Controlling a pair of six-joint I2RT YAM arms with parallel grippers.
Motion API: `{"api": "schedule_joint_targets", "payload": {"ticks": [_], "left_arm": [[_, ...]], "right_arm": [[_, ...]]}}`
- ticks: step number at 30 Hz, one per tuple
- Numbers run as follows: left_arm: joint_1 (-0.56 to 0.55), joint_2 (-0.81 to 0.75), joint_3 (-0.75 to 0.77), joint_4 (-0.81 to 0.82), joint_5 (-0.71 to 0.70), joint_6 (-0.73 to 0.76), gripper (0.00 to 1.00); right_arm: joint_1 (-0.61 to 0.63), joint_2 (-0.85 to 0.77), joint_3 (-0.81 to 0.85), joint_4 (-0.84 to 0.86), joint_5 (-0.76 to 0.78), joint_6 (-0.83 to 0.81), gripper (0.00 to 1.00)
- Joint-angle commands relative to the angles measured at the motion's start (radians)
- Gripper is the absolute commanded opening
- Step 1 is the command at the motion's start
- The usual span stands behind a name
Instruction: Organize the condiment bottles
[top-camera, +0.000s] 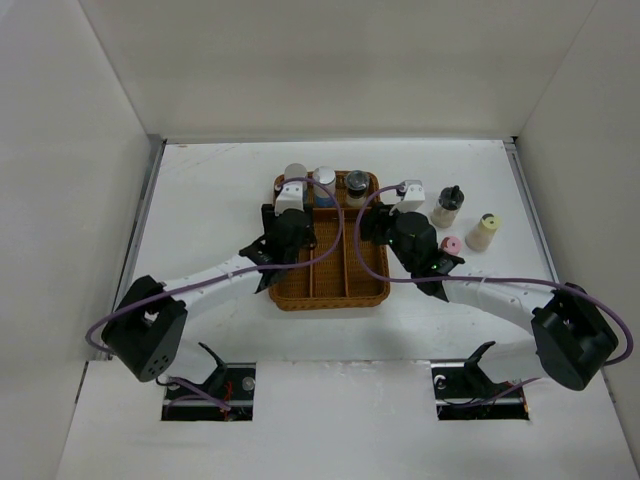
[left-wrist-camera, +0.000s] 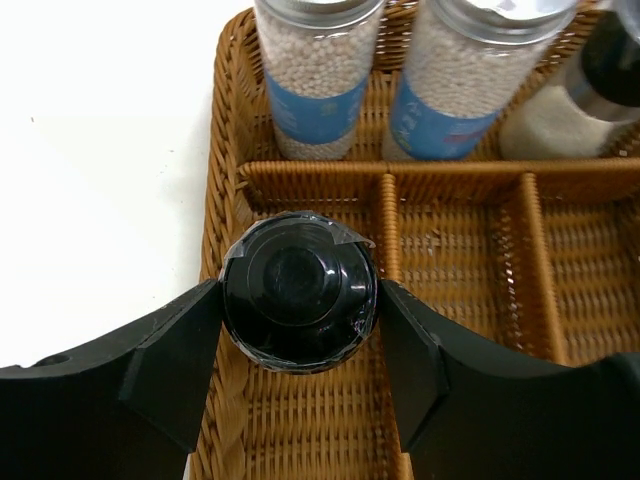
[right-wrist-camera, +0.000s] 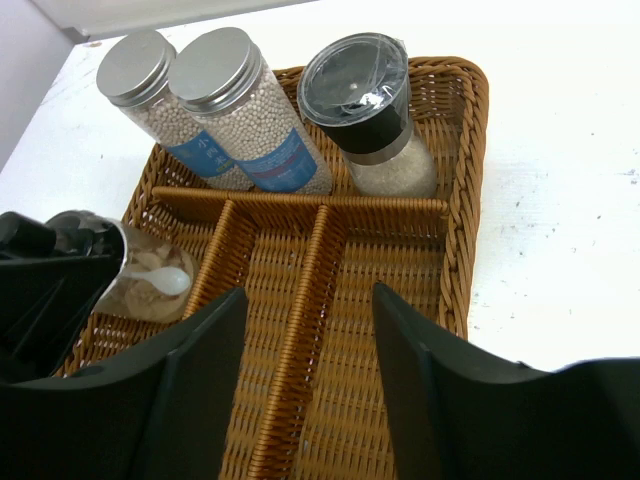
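My left gripper (top-camera: 289, 215) (left-wrist-camera: 298, 302) is shut on a black-lidded jar (left-wrist-camera: 300, 305) in the left front compartment of the brown wicker tray (top-camera: 330, 300). The right wrist view shows that jar's clear glass body (right-wrist-camera: 150, 278). Two silver-capped, blue-labelled bottles (right-wrist-camera: 135, 70) (right-wrist-camera: 215, 65) and a dark-lidded grinder (right-wrist-camera: 365, 95) stand in the tray's back row. My right gripper (top-camera: 378, 222) (right-wrist-camera: 308, 295) is open and empty over the tray's right front compartments. A dark-lidded bottle (top-camera: 447, 205), a cream-capped one (top-camera: 483, 232) and a pink-capped one (top-camera: 451, 245) stand on the table right of the tray.
The white table (top-camera: 210, 200) is walled at the back and both sides. Both arms reach in from the near edge and meet at the tray. The tray's middle and right front compartments (right-wrist-camera: 385, 300) hold nothing.
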Motion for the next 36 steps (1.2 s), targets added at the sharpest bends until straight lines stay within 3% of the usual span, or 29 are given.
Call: {"api": "schedule_joint_targets", "payload": {"ticks": [1, 11, 19, 21, 25, 27, 29, 33, 36], "left_arm": [[0.023, 0.022, 0.045, 0.117, -0.014, 0.019, 0.39], [0.019, 0.02, -0.003, 0.215, 0.012, 0.011, 0.71], [-0.032, -0.189, -0.153, 0.293, 0.009, -0.01, 0.79], [-0.053, -0.239, -0.185, 0.293, 0.006, -0.01, 0.79], [-0.102, -0.35, -0.267, 0.304, -0.019, -0.027, 0.76], [-0.127, -0.391, -0.291, 0.305, -0.007, -0.039, 0.7], [-0.162, -0.418, -0.314, 0.308, 0.002, -0.048, 0.63], [-0.234, -0.419, -0.351, 0.356, 0.015, -0.062, 0.61], [-0.276, -0.421, -0.379, 0.396, 0.051, -0.068, 0.61]], "right_arm": [[0.013, -0.006, -0.011, 0.073, 0.03, -0.009, 0.63], [0.006, -0.044, -0.034, 0.082, 0.055, -0.011, 0.79], [-0.014, -0.069, -0.05, 0.082, 0.102, -0.023, 0.8], [-0.025, -0.078, -0.05, 0.07, 0.112, -0.032, 0.72], [-0.065, -0.101, -0.042, 0.008, 0.161, -0.037, 0.38], [-0.094, -0.11, -0.039, -0.042, 0.193, -0.031, 0.34], [-0.128, -0.119, -0.033, -0.078, 0.219, -0.029, 0.36], [-0.209, -0.13, -0.005, -0.137, 0.26, -0.038, 0.59], [-0.282, -0.086, 0.056, -0.222, 0.231, -0.054, 0.71]]}}
